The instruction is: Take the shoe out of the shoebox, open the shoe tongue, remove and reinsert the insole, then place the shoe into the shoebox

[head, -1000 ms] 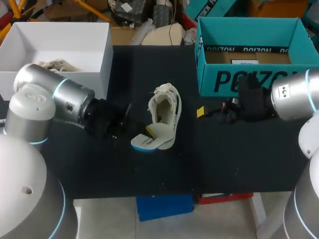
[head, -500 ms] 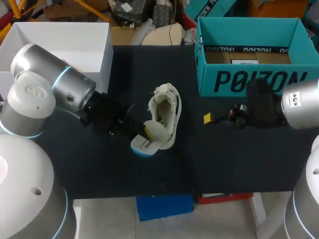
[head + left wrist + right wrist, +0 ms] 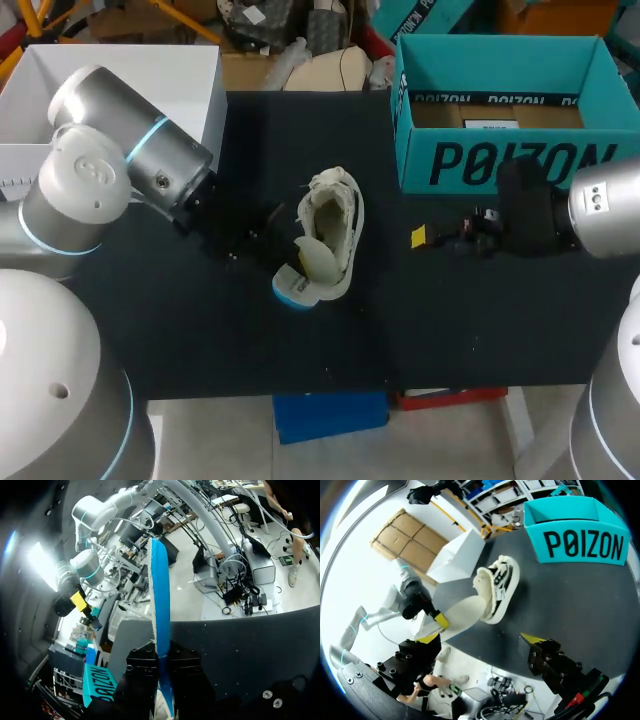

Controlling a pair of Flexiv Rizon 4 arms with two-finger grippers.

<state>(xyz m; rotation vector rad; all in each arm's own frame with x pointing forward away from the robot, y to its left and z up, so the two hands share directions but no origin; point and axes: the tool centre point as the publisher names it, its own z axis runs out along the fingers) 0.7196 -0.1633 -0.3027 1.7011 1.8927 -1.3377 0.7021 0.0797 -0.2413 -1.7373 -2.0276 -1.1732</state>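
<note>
Left hand (image 3: 161,656) clenched on insole (image 3: 160,595), at heel of shoe (image 3: 335,215), mid-desk (image 3: 200,340). Right hand (image 3: 420,238) released, empty, between shoe and right edge. Teal shoebox (image 3: 500,160) far right corner; white box (image 3: 120,90) far left.

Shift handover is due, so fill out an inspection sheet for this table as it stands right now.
Surface: black table; no damage seen.
Job's things: white shoe mid-table, outside the box; insole with one end at the shoe's opening and the other end out; teal shoebox open at the far right.
Clutter: white box at the far left.
Hands: left hand shut on the insole; right hand open and empty, in front of the shoebox.
Cables: nothing seen on the table.
Surroundings: nothing seen reaching over the table.
</note>
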